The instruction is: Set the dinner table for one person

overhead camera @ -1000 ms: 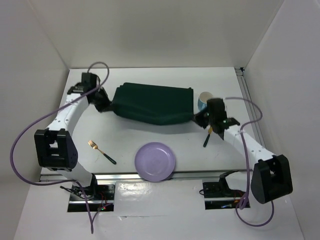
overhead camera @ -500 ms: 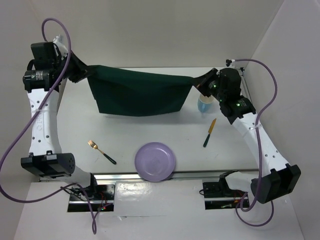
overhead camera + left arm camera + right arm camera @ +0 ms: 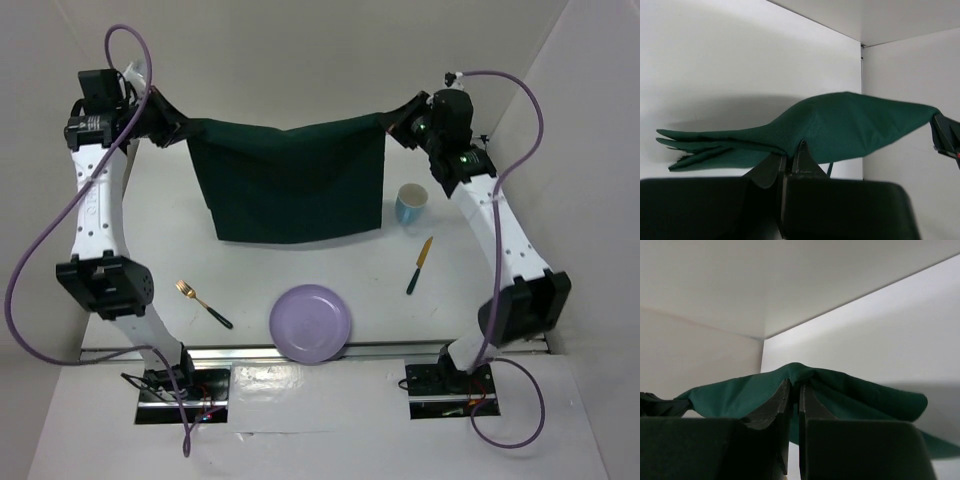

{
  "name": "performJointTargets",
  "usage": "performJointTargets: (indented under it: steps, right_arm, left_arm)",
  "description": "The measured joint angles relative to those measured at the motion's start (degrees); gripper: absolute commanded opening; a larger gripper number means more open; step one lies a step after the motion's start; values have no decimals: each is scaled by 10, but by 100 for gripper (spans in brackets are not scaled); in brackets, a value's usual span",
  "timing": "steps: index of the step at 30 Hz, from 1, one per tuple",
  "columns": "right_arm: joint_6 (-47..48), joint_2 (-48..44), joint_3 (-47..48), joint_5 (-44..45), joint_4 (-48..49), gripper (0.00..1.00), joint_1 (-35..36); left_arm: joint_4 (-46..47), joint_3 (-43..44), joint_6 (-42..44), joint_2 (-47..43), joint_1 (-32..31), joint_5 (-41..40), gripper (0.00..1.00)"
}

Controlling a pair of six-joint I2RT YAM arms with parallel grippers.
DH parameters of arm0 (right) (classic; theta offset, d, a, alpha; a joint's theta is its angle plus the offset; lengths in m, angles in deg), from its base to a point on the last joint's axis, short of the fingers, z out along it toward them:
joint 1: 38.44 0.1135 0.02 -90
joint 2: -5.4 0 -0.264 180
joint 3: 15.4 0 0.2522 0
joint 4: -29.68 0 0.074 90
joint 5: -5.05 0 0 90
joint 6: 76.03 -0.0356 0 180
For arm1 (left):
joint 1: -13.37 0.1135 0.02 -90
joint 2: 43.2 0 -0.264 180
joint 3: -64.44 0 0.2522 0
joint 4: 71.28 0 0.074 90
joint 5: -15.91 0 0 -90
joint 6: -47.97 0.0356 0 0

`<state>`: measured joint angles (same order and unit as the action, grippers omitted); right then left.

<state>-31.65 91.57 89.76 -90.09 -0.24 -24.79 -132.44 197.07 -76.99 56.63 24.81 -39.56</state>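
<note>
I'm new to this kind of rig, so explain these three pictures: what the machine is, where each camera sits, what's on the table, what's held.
The machine is a left arm and a right arm, bolted at the near edge of the table, each ending in a two-finger gripper. The wide picture comes from a fixed camera above and behind them. The other two come from a camera on each wrist. The left gripper and right gripper each pinch a top corner of a green cloth, which hangs spread between them. On the table lie a purple plate, a fork and a knife. A blue mug stands upright.
</note>
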Motion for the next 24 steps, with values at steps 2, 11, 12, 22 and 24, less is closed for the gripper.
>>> performJointTargets:
  steps: [2,11,12,22,24]
  right_arm:
    - [4,56,47,-10,4,0,-14]
    - [7,155,124,-37,37,0,-56]
    - [7,153,121,-38,46,0,-58]
    - [1,14,-182,-79,107,20,-60]
    - [0,-22,-269,-92,103,58,-60]
  left_arm:
    - [10,41,-6,54,-2,19,0]
    - [95,153,-49,178,-15,82,0]
    - [108,144,-56,174,-14,89,0]
    - [139,-209,7,-1,-10,85,65]
    - [123,-290,31,-37,-12,68,100]
